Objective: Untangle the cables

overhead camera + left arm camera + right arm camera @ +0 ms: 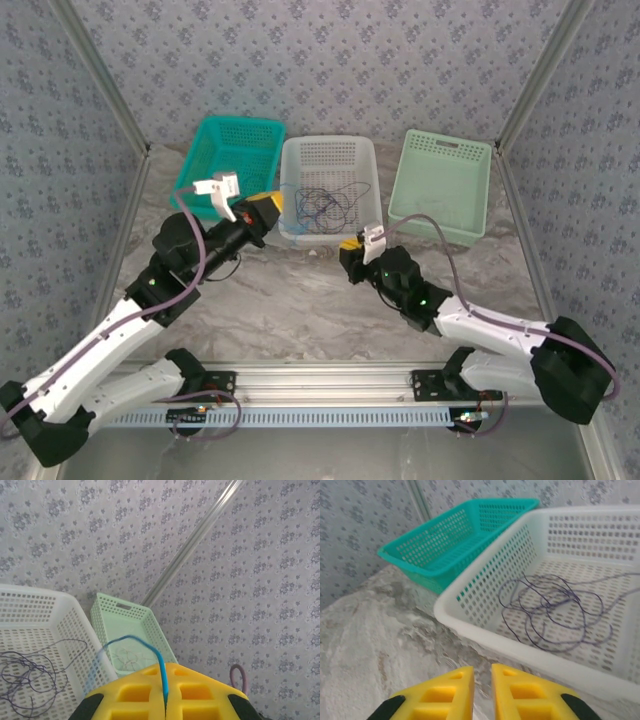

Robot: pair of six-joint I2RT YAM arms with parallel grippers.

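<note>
1. The left tool (165,680) has its yellow fingers pressed together on a thin blue cable (150,647), which is pinched in the seam between them.
2. From that pinch, in the left wrist view, the blue cable rises, arcs over to the left and drops toward the white basket (75,625). Its far end blurs out and cannot be followed.
3. The rest of the cables (555,610) lie as a loose tangle of dark, purplish loops on the floor of the white basket, well apart from both tools.
4. From above, the left tool (268,205) is at the white basket's (330,140) left wall, between it and the teal basket (235,135). The tangle (325,205) lies just to its right, inside the basket.
5. The right tool (482,680) has its fingers drawn nearly together, with only a thin slit between them and nothing in it.
6. The right tool (350,245) is over the marble table (300,300), just outside the white basket's near wall. The cables lie beyond that wall and it touches none of them.
7. A light green basket (445,190) stands to the right of the white one.
</note>
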